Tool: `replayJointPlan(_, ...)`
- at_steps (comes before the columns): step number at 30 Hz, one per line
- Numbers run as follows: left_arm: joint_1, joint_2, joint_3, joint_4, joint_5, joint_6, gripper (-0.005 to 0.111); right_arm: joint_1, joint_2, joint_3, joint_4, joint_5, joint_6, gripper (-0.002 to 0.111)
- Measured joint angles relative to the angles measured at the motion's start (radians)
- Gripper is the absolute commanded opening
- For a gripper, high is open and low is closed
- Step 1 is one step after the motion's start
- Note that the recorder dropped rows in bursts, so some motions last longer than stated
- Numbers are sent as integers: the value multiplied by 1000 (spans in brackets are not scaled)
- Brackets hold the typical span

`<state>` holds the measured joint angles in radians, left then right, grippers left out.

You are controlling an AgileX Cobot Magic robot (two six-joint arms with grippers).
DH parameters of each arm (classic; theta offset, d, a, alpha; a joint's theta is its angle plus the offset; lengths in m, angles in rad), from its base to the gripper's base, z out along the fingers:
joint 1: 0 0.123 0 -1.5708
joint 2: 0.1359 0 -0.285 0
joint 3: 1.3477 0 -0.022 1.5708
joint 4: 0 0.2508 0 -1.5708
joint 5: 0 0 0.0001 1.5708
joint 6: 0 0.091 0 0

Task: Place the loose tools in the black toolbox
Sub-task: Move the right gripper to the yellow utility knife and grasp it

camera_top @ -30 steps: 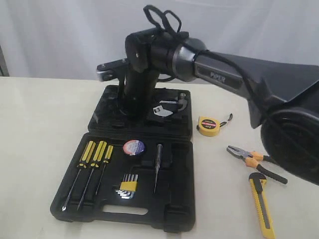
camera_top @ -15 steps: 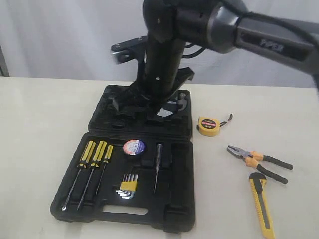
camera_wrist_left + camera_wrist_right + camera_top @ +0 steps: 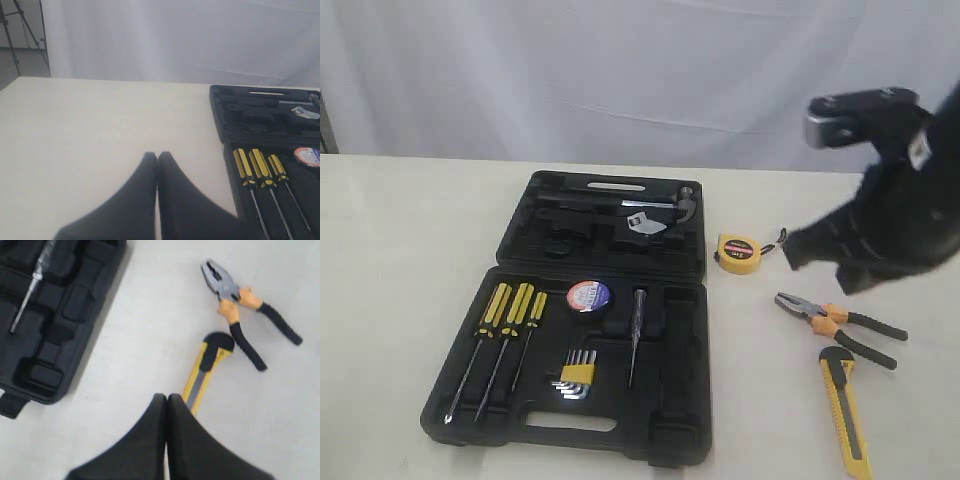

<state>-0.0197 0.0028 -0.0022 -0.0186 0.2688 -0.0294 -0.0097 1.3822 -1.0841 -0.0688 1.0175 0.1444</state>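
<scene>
Your right arm (image 3: 900, 220) has swung off the toolbox (image 3: 672, 425) to hang over the pliers (image 3: 835, 324) and knife (image 3: 846, 410), which lie on the tabletop (image 3: 400, 250) near the tape measure (image 3: 739, 253); the tape roll (image 3: 588, 295) already sits inside. Both pairs of jaws are pressed together, empty. A fresh pick looks due: spread the right jaws, then lower onto 1 tool.

Matt black plastic toolbox (image 3: 672, 402)

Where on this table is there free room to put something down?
The table left of the toolbox is wide and bare. A narrow bare strip runs between toolbox and knife. Right of it is crowded: tape measure, pliers, knife.
</scene>
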Motion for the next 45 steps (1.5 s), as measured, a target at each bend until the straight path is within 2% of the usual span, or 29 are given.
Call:
replayJointPlan(4,0,0,0,0,0,0,0,-37,-84,191,0,-97,39,-1)
replayJointPlan(8,0,0,0,0,0,0,0,-39,-72,293,0,-169,69,0)
replayJointPlan(20,0,0,0,0,0,0,0,-39,117,330,0,-293,145,0)
replayJointPlan(24,0,0,0,0,0,0,0,-39,176,330,-27,-306,184,19)
replayJointPlan(25,0,0,0,0,0,0,0,-39,182,330,-37,-308,196,26)
replayJointPlan(26,0,0,0,0,0,0,0,-39,187,330,-52,-310,211,40)
replayJointPlan(28,0,0,0,0,0,0,0,-39,191,330,-96,-321,255,59)
replayJointPlan(29,0,0,0,0,0,0,0,-39,191,330,-112,-330,273,62)
replayJointPlan(36,0,0,0,0,0,0,0,-41,204,330,-130,-402,315,63)
replayJointPlan(41,0,0,0,0,0,0,0,-127,262,330,-115,-433,311,63)
replayJointPlan(45,0,0,0,0,0,0,0,-158,287,330,-52,-473,254,63)
